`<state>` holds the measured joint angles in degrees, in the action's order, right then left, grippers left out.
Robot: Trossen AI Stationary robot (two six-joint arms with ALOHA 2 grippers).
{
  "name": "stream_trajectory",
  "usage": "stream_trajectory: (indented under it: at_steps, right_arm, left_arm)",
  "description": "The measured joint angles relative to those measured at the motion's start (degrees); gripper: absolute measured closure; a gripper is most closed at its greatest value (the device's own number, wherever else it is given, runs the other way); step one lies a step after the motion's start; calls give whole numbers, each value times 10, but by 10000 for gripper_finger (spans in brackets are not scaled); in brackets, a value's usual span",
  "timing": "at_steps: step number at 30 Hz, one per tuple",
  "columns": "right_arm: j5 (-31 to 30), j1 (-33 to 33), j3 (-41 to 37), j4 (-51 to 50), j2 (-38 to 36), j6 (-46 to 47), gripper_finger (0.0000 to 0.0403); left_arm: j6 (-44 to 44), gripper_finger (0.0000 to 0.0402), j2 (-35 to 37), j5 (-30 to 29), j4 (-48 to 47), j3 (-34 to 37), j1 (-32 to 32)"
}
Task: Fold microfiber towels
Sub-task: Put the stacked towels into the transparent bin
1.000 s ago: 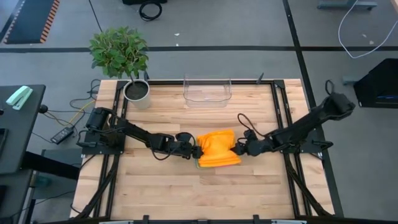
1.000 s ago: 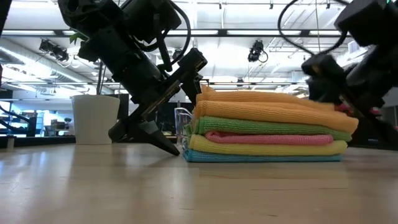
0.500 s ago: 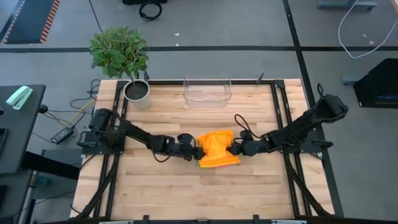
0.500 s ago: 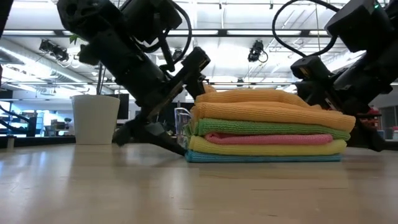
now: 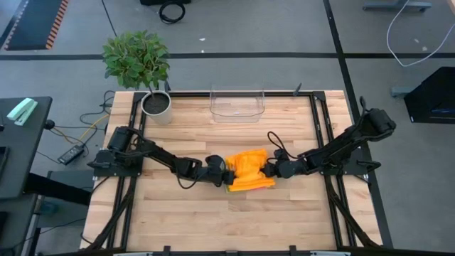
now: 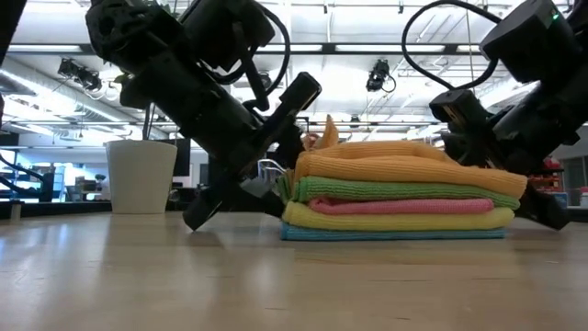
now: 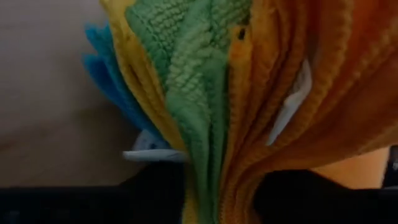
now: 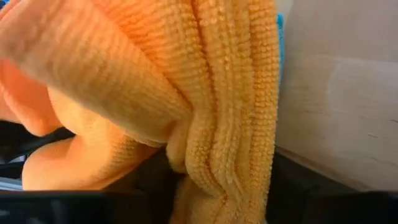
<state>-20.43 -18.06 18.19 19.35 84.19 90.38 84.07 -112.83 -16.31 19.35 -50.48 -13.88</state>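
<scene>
Meanwhile clear bin (image 5: 237, 104) empty; left gripper (image 5: 226, 171), right gripper (image 5: 266, 171) pinch towel stack (image 5: 248, 171).

left pincer (image 5: 226, 171) tips: buried in towels (image 6: 395, 195) | right pincer (image 5: 266, 170) tips: hidden likewise

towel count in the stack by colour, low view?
orange towels: 2 layers, boundary unclear
green towel: 1
pink towel: 1
yellow towel: 1
blue towel: 1
Total: 6
</scene>
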Motion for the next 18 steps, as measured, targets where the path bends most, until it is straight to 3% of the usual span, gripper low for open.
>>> stream_trajectory:
  at_steps: [4, 8, 18]
  right_arm:
    - [-11, 0, -1, 27, 1, -20, 276]
    - [-35, 0, -3, 77, 0, -54, 357]
    - [-69, 40, 20, 95, -98, -121, 362]
  left_arm:
    - [-9, 329, 0, -13, 6, 1, -1]
    - [-14, 334, 5, -30, 13, 3, -1]
    - [-138, 334, 138, -43, -60, 6, 46]
